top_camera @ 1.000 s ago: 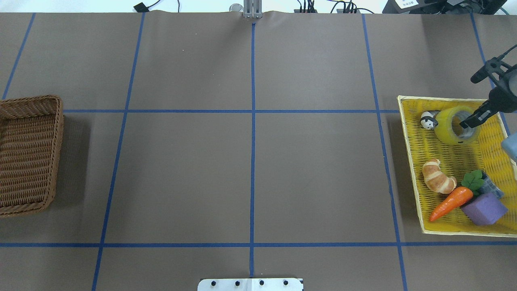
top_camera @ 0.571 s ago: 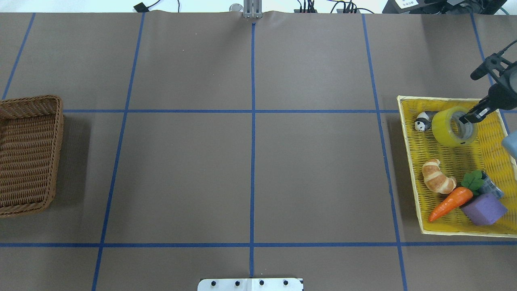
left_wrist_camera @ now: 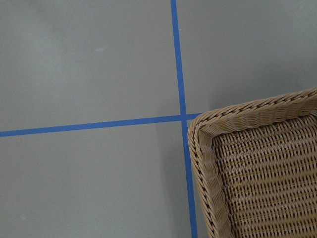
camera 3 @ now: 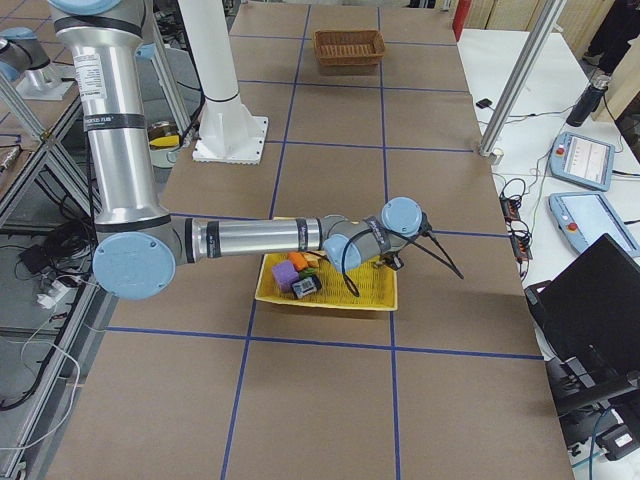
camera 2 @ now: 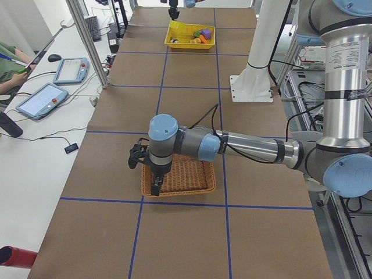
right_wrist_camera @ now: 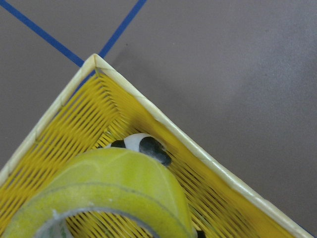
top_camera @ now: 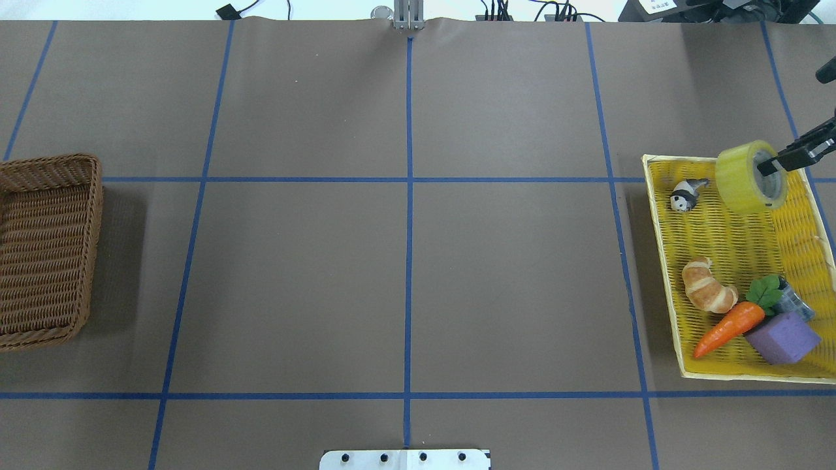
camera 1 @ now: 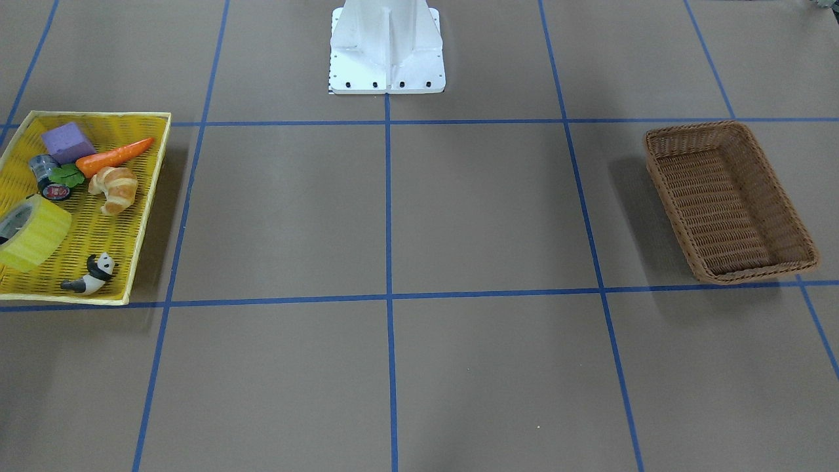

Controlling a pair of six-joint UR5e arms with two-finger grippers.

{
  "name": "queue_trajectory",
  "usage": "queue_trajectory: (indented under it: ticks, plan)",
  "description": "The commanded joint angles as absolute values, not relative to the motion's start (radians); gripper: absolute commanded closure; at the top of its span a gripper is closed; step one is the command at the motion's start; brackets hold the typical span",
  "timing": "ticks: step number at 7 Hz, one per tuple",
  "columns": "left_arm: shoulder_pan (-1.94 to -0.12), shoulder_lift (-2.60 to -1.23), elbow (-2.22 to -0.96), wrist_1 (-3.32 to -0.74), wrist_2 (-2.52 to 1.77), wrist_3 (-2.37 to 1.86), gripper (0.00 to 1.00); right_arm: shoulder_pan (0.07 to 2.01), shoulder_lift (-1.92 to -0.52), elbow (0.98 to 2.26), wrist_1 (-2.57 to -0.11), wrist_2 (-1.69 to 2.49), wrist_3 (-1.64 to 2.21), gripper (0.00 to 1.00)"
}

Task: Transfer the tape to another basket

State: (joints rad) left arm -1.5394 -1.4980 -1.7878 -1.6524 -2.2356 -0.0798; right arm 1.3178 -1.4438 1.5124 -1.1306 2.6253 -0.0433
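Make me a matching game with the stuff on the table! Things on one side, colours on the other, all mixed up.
Things:
1. tape
2. carrot
3. basket
4. panda

Colours:
A. brown
B. black and white
C. yellow
D. orange

Pairs: 1-C, 2-D, 3-A, 4-B

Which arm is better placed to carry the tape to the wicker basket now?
Right. The right gripper pinches the tape between its fingers, over the yellow tray. The left gripper hangs at the basket, far away.
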Motion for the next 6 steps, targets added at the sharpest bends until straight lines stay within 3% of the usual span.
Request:
queue_trajectory:
  ticks: [1, 3, 6]
  plan:
    - [-1.539, -1.503, -1.787, -1.678, -2.238, -0.081, 0.02, 1.322, -1.395, 1.61, -1.129, 2.666, 0.224, 1.0]
    - [-1.537, -1.503, -1.782, -1.75, -2.24, -0.136, 0.02, 1.245, -1.289, 1.707, -1.127, 2.666, 0.526, 1.0]
    - [-1.395, -1.522, -1.754, -2.183, -2.28, -0.592, 0.02, 1.052, -1.171, 1.84, -1.097, 2.507, 0.937, 1.0]
